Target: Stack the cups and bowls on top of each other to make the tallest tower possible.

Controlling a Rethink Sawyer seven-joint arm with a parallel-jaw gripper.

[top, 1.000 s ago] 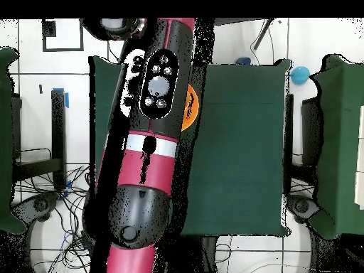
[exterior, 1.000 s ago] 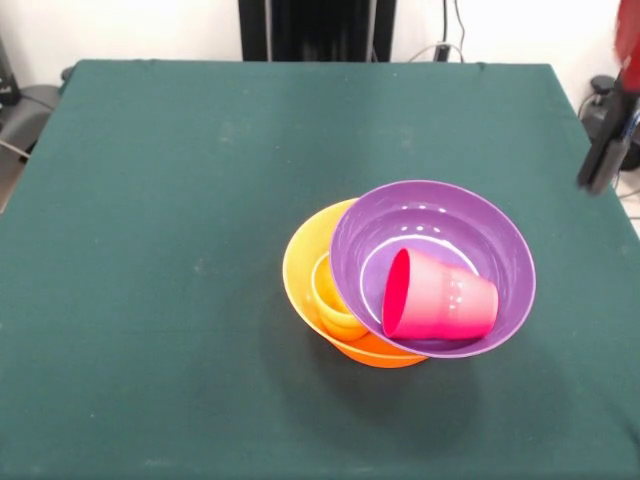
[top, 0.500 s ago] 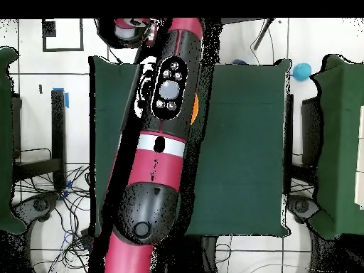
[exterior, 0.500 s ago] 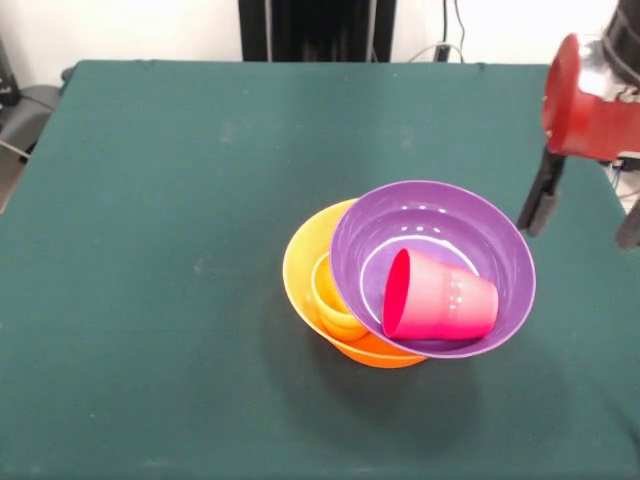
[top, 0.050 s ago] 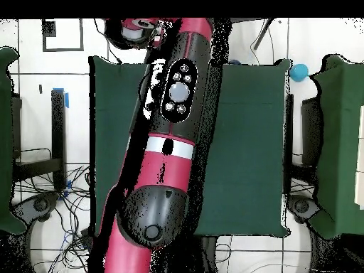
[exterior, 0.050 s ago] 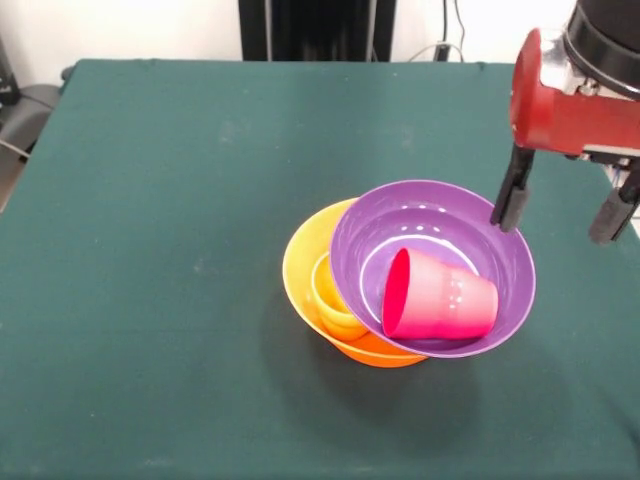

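Observation:
A big orange bowl [exterior, 0.050 s ago: 305, 262] sits near the table's middle in the front view. A yellow cup [exterior, 0.050 s ago: 333, 303] stands inside it. A purple bowl [exterior, 0.050 s ago: 440, 225] rests tilted on the orange bowl's right side. A red cup [exterior, 0.050 s ago: 440, 296] lies on its side in the purple bowl, mouth to the left. My gripper [exterior, 0.050 s ago: 561, 208] hangs open and empty at the right, above the table. Its left finger [exterior, 0.050 s ago: 510, 198] is high above the table, only overlapping the purple bowl's far right rim in the front view. In the overhead view my arm [top, 0.050 s ago: 170, 135] covers the stack.
The green table [exterior, 0.050 s ago: 180, 200] stretches wide to the left of the stack. In the overhead view a light blue round object [top, 0.050 s ago: 299, 71] lies off the table's top right corner. Cables and dark stands surround the table there.
In the front view my gripper has come in from the right edge, moving left towards the purple bowl's rim. The bowls and cups have not moved.

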